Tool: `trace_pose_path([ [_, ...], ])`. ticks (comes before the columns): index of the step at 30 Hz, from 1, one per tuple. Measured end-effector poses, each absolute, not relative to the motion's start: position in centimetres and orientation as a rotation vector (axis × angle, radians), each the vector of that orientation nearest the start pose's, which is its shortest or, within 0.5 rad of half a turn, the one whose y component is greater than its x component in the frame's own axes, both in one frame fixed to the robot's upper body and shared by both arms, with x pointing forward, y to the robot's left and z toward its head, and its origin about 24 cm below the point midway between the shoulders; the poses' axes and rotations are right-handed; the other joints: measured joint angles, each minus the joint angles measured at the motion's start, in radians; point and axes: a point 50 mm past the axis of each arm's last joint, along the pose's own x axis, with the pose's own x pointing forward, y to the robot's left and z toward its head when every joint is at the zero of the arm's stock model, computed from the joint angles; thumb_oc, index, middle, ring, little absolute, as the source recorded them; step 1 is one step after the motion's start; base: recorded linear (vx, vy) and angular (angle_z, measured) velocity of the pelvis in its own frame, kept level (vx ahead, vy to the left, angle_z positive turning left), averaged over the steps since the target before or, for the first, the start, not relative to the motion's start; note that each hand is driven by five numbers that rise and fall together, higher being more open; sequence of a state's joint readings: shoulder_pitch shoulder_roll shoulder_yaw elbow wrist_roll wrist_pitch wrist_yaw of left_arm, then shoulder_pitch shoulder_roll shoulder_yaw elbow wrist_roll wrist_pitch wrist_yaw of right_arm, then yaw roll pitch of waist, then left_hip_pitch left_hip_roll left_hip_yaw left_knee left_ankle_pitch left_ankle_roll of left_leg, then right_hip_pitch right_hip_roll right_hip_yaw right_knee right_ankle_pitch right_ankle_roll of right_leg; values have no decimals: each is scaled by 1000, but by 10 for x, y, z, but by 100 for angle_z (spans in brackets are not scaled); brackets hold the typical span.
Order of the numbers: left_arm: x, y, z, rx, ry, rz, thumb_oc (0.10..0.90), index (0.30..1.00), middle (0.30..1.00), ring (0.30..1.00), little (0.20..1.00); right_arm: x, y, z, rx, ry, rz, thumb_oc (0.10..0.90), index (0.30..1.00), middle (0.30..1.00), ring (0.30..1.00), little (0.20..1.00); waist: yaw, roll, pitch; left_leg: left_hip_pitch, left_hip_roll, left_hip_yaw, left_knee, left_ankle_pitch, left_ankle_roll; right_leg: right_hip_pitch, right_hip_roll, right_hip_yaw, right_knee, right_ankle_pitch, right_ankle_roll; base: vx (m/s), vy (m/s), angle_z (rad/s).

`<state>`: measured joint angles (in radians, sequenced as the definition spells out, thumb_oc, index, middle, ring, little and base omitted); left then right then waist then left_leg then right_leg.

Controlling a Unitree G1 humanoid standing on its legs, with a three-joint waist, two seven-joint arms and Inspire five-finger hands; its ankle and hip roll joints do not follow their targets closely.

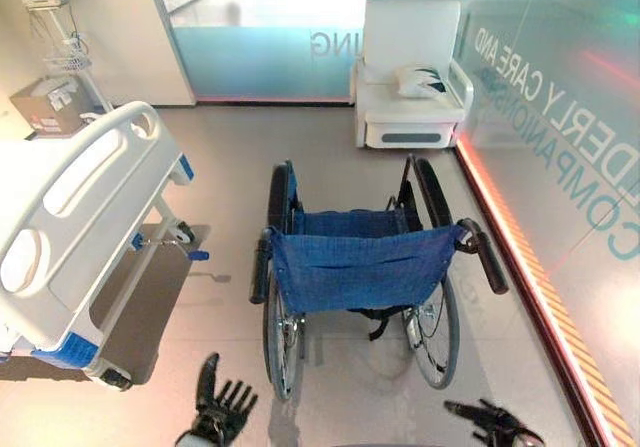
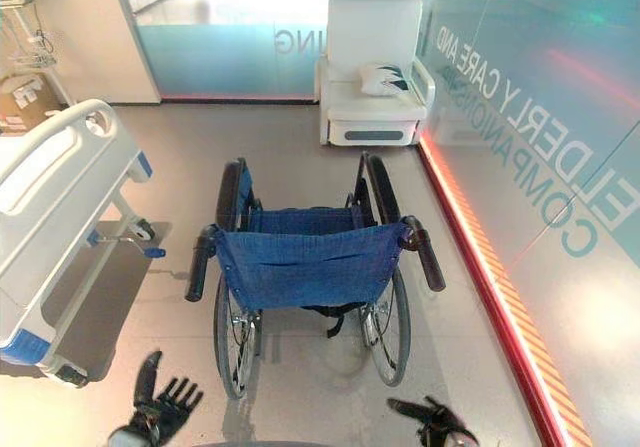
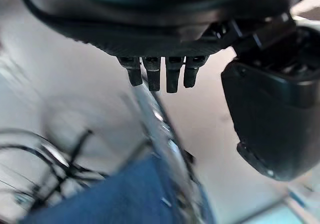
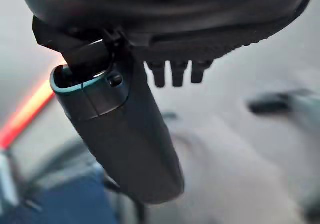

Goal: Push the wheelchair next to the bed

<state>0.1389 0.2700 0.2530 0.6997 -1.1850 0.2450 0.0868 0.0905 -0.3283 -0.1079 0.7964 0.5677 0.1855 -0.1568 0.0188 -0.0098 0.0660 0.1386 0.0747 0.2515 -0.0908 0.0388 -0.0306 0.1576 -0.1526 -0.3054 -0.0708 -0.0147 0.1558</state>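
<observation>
- The wheelchair [image 1: 360,267], with a blue sling seat and back, stands in the middle of the floor, its two black push handles pointing near.
- The bed [image 1: 75,217], white with blue corners, lies to the left, apart from the wheelchair.
- The left hand [image 1: 220,407] is near-left of the wheelchair, fingers straight and spread, touching nothing.
- The right hand [image 1: 490,422] is near-right, fingers relaxed, empty.
- A white armchair [image 1: 410,72] with a cushion [image 1: 420,80] sits at the far wall.
</observation>
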Motion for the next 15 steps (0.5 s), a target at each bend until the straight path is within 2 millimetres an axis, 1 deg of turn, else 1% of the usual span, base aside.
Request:
trace_pose_path([
  [1, 129, 272, -113, -1001, 733, 735, 800, 900, 900, 900, 900, 126, -285, -119, 233, 962, -603, 800, 900, 900, 900, 900, 0, 0, 0, 0, 0, 0, 0, 0, 0, 0, 0, 0, 0, 0, 0, 0, 0, 0],
  [2, 141, 279, -100, -995, 674, 715, 800, 900, 900, 900, 900, 138, -299, -100, 215, 846, -671, 800, 900, 900, 900, 900, -4, 4, 6, 0, -1, 0, 0, 0, 0, 0, 0, 1, -4, 1, 0, 0, 0, 0],
  [3, 144, 282, -96, -994, 650, 710, 800, 900, 900, 900, 900, 142, -303, -93, 215, 806, -687, 800, 900, 900, 900, 900, -5, 4, 9, 0, -1, 0, 0, 0, 0, 1, 1, 1, -6, 3, 1, 19, 44, -6],
  [4, 151, 286, -88, -987, 612, 694, 800, 900, 900, 900, 900, 151, -310, -81, 221, 728, -725, 800, 900, 900, 900, 900, -6, 6, 11, 0, -1, 0, 0, 0, 0, 2, 2, 3, -13, 7, 1, 15, 41, -5],
  [5, 154, 287, -85, -985, 603, 685, 800, 900, 900, 900, 900, 154, -313, -76, 214, 703, -739, 800, 900, 900, 900, 900, -7, 7, 11, 0, -1, 0, 0, 0, 0, 2, 2, 4, -14, 8, 1, 19, 49, -4],
  [7, 163, 290, -73, -970, 569, 630, 800, 900, 900, 900, 900, 165, -324, -55, 198, 595, -786, 800, 900, 900, 900, 900, -8, 13, 16, -3, -2, 1, -1, 0, 0, -3, 1, 7, -14, 9, 2, 16, 43, -2],
  [8, 165, 291, -71, -966, 563, 620, 800, 900, 900, 900, 900, 167, -325, -51, 196, 578, -794, 800, 900, 900, 900, 900, -8, 14, 17, -4, -2, 1, -1, 0, 0, -4, 1, 8, -14, 10, 2, 21, 52, -8],
  [10, 175, 292, -55, -943, 540, 548, 800, 900, 900, 900, 900, 175, -333, -33, 148, 494, -830, 800, 900, 900, 900, 900, -6, 21, 21, -8, -3, 1, -3, 0, 0, -10, 0, 20, -14, 13, 3, 27, 49, -8],
  [11, 177, 292, -52, -942, 529, 532, 800, 900, 900, 900, 900, 177, -334, -28, 121, 475, -836, 800, 900, 900, 900, 900, -6, 23, 22, -8, -4, 2, -4, 0, 0, -10, -1, 20, -15, 14, 3, 31, 41, -4],
  [12, 182, 292, -43, -962, 500, 496, 800, 900, 900, 900, 900, 181, -337, -19, 72, 437, -854, 800, 900, 900, 900, 900, -7, 28, 26, -8, -5, 3, -3, 0, 1, -10, -1, 22, -16, 16, 3, 32, 36, -4],
  [14, 192, 291, -25, -946, 451, 426, 800, 900, 900, 900, 900, 187, -343, 2, 17, 350, -898, 800, 900, 900, 900, 900, -7, 36, 34, -9, -5, 5, -7, 0, 1, -12, -2, 25, -17, 19, 3, 15, 16, -2],
  [15, 194, 290, -21, -941, 437, 411, 800, 900, 900, 900, 900, 188, -343, 7, 8, 327, -906, 800, 900, 900, 900, 900, -8, 39, 35, -9, -4, 6, -7, 0, 1, -12, -1, 25, -17, 19, 3, 0, 0, 0],
])
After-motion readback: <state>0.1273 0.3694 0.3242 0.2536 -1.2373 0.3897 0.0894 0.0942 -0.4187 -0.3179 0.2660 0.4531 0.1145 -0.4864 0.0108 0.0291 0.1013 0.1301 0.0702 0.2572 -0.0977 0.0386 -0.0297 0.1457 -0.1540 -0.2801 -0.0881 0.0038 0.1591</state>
